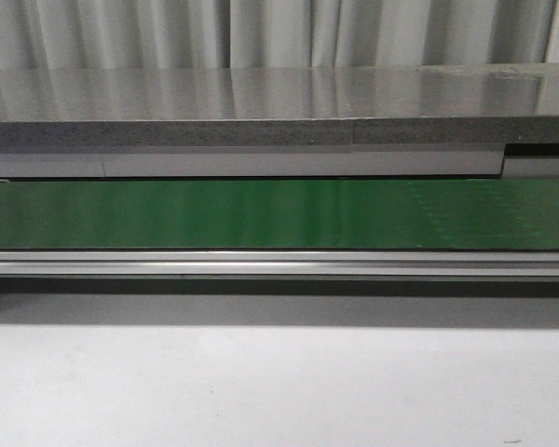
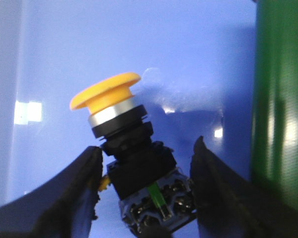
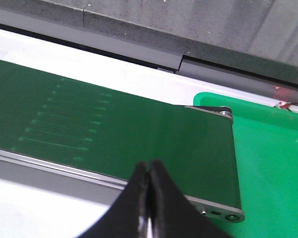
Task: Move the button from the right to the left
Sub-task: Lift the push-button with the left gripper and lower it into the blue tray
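Observation:
The button (image 2: 124, 129) shows only in the left wrist view. It has an orange-yellow mushroom cap, a silver ring and a black body with screw terminals at its base. It sits tilted between the fingers of my left gripper (image 2: 147, 145), which is shut on its black body, above a blue surface (image 2: 139, 39). In the right wrist view my right gripper (image 3: 150, 163) is shut with nothing in it, over the near rail of the green conveyor belt (image 3: 114, 129). Neither gripper nor the button appears in the front view.
The green belt (image 1: 279, 214) runs across the front view behind a metal rail (image 1: 279, 265), under a grey stone ledge (image 1: 261, 102). A bright green bin (image 3: 273, 163) stands at the belt's end. A green belt edge (image 2: 280, 99) borders the blue surface.

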